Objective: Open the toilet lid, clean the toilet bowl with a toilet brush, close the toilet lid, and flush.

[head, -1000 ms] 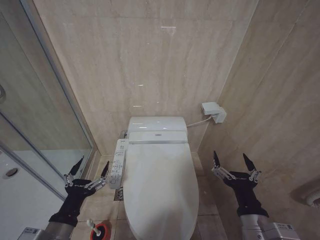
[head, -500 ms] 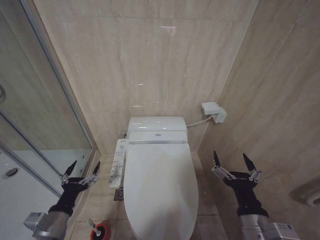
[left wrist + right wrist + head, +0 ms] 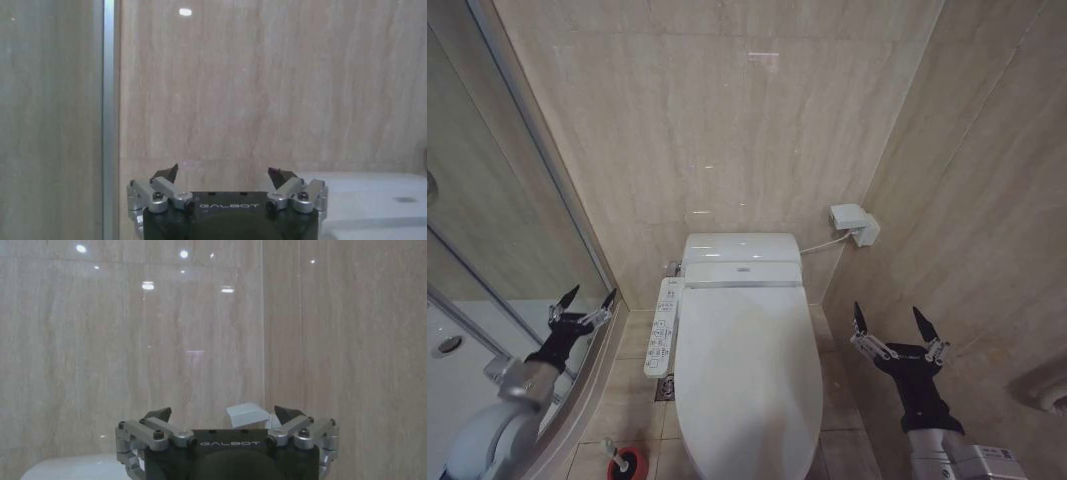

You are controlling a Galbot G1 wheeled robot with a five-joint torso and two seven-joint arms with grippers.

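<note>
Head view is showing the toilet lid (image 3: 747, 375) lying flat and closed over the seat at about 6 o'clock from the frame's centre, so the toilet bowl beneath is hidden and the first step is not yet done. At the lid's 8 o'clock, on the floor tiles, the toilet brush (image 3: 613, 455) is standing in its red holder cup (image 3: 628, 464), only the handle tip showing. A bidet control panel (image 3: 662, 327) is running along the lid's 9 o'clock edge.

Farther out at 9 o'clock, the left gripper (image 3: 584, 305) is hanging with its fingers spread wide, holding nothing, just beside the glass shower door (image 3: 497, 230). At the lid's 3 o'clock the right gripper (image 3: 895, 322) is likewise standing open and empty, near the side wall (image 3: 987, 220), with a white wall box (image 3: 854, 222) at its 12 o'clock.

The risks I am judging: the left arm is sitting close enough to the glass that a swing could strike it; reaching for the lid's edge could press the control panel; a careless descent toward the brush could tip the cup.
</note>
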